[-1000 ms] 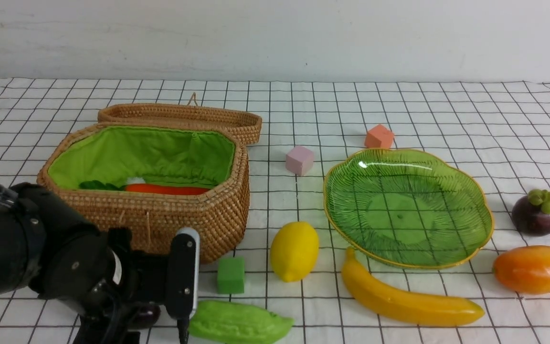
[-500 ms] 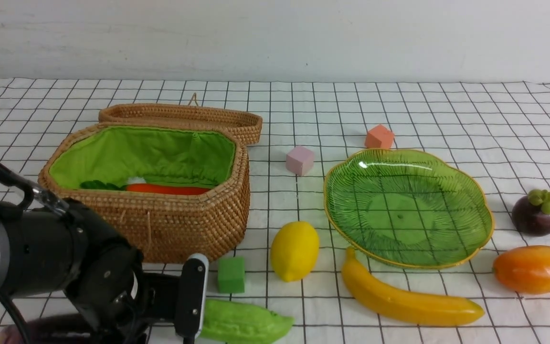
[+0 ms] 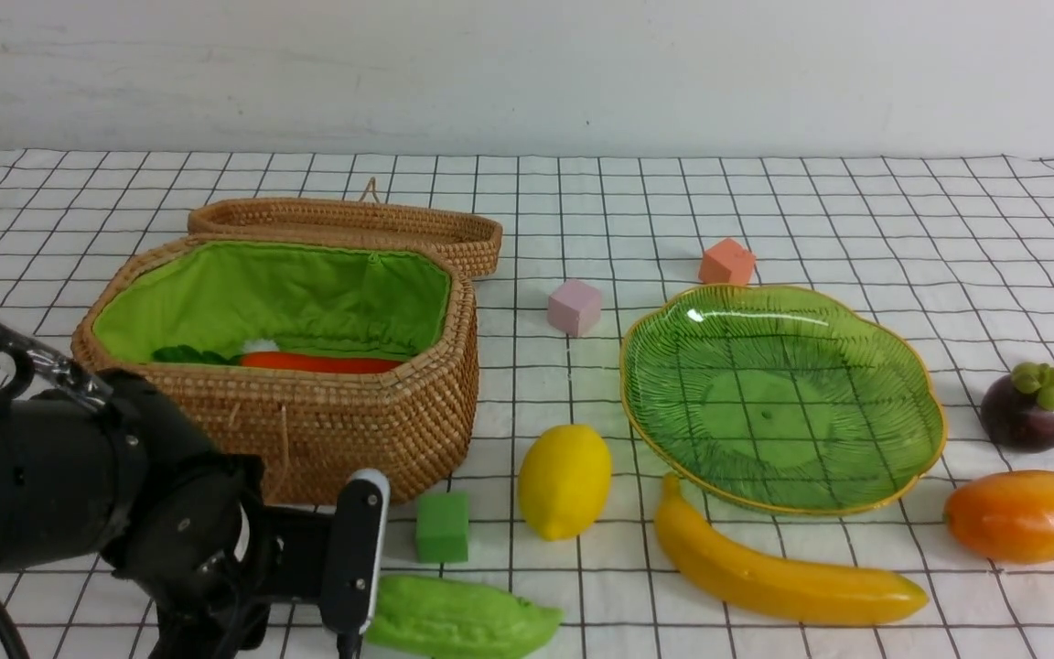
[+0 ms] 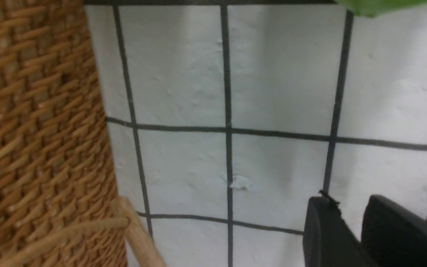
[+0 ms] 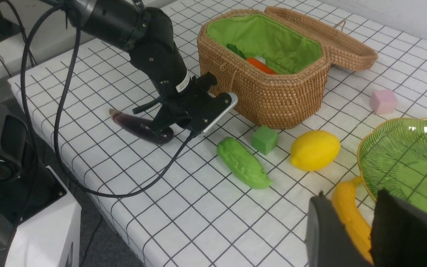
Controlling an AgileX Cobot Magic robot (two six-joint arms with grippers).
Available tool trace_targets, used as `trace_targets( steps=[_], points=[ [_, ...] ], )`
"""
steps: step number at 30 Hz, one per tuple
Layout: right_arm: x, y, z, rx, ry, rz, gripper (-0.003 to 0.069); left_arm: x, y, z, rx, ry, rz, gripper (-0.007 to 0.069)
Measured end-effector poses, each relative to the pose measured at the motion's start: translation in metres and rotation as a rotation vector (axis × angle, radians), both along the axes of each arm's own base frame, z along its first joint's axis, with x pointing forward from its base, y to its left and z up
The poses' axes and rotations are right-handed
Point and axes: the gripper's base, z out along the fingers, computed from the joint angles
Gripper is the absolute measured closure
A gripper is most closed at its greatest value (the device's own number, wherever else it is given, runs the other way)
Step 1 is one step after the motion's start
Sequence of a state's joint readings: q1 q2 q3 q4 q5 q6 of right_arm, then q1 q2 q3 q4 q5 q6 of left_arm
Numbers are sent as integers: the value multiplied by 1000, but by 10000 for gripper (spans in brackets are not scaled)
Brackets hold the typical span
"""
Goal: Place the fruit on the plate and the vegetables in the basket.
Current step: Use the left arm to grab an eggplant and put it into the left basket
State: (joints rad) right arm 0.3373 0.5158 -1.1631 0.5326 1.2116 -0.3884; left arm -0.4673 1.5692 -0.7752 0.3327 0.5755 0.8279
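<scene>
Carrot [image 3: 321, 363] half-hidden by basket [image 3: 307, 421], mango [image 3: 1030, 514] edge-cropped

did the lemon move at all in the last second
No. The lemon still lies just right of the green cube, left of the plate, with the same gap to each.

A robotics lab, by the look of it: a white cloth ruled in black squares [image 3: 765, 210] is spread flat like a test bench against a bare white wall [image 3: 527, 73]. A black robot arm [image 5: 154, 55] trailing loose cables [image 5: 172, 157] reaches over it, beside a white machine housing [image 5: 39, 230].
</scene>
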Motion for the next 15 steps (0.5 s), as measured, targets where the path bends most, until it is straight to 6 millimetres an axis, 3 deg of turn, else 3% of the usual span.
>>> trace_targets(
  steps=[2, 5, 9, 12, 15],
  points=[
    [0, 0, 0, -1, 2, 1, 445, -1, 1, 6, -20, -18, 29, 391],
    [0, 0, 0, 0, 3, 3, 445, -16, 9, 34, -113, -39, 249, 196],
    [-1, 0, 0, -2, 0, 8, 445, -42, 24, 54, -137, -11, 442, 28],
    [-1, 0, 0, -13, -13, 15, 445, -62, 34, 48, -108, 8, 445, -34],
    [-1, 0, 0, -14, -14, 16, 445, -68, 40, 32, -95, 12, 399, -34]
  ],
)
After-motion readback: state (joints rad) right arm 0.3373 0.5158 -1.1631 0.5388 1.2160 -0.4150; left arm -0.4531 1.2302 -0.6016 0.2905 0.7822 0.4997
